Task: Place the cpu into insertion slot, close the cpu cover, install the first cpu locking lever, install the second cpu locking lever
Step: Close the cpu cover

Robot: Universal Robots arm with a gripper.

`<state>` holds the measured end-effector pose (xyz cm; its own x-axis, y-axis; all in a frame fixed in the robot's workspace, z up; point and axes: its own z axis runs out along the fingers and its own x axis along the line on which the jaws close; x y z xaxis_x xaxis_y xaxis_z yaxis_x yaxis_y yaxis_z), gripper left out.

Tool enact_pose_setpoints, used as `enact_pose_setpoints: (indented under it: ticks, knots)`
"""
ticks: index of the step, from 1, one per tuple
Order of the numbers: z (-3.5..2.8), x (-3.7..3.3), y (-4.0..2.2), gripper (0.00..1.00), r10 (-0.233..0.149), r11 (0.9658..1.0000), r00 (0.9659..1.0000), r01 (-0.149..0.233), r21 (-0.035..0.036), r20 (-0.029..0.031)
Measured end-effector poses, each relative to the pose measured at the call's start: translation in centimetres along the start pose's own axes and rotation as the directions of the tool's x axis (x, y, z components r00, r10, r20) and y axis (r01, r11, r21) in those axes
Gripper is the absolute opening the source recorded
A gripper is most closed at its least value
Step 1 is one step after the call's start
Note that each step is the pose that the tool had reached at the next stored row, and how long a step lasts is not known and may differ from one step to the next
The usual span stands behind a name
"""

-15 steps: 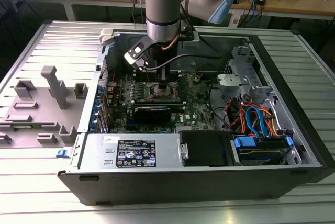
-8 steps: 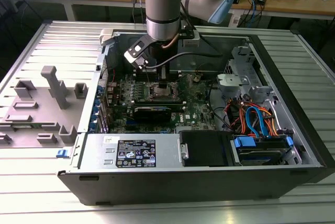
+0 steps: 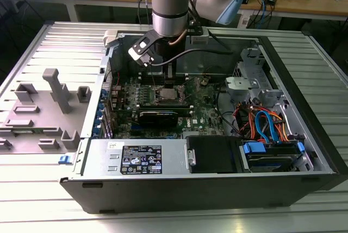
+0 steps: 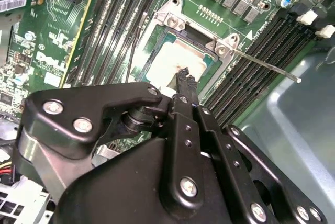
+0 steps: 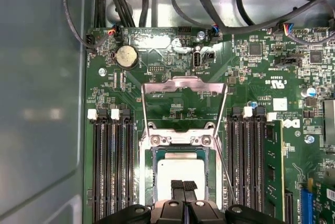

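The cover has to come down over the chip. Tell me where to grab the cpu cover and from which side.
Grip the middle of the free crossbar of the cpu cover, the edge farthest from its hinge beside the cpu. The frame is swung open, so that thin bar stands clear. Probably come from above, pinching across its thickness.
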<state>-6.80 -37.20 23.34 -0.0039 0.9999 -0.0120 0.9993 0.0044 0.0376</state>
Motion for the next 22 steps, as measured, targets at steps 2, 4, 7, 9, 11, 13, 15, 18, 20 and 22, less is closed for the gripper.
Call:
enact_pose_setpoints:
  ticks: [2,4,7,9,11,13,15,18,20,22]
  knots:
    - [-0.03,-0.01,0.00,0.11,0.000,1.0000,1.0000,0.000,0.0003,0.0002]
    - [-0.54,-0.01,0.02,0.11,0.000,1.0000,1.0000,0.000,0.0002,0.0000]
    - [-1.40,-0.02,0.05,0.11,0.000,1.0000,1.0000,0.000,0.0002,0.0000]
    - [-1.95,-0.02,0.08,0.11,0.000,1.0000,1.0000,0.000,0.0001,-0.0002]
    - [-1.96,-0.02,0.08,0.11,0.000,1.0000,1.0000,0.000,0.0002,-0.0001]
    - [-1.96,-0.02,0.07,0.11,0.000,1.0000,1.0000,0.000,0.0002,-0.0001]
    - [-1.97,-0.03,0.08,0.11,0.000,1.0000,1.0000,0.000,0.0002,-0.0001]
    - [-1.98,-0.03,0.07,0.11,0.000,1.0000,1.0000,0.000,0.0001,-0.0001]
    - [-1.98,-0.03,0.08,0.11,0.000,1.0000,1.0000,0.000,0.0002,0.0000]
    - [-1.98,-0.02,0.08,0.11,0.000,1.0000,1.0000,0.000,0.0001,-0.0001]
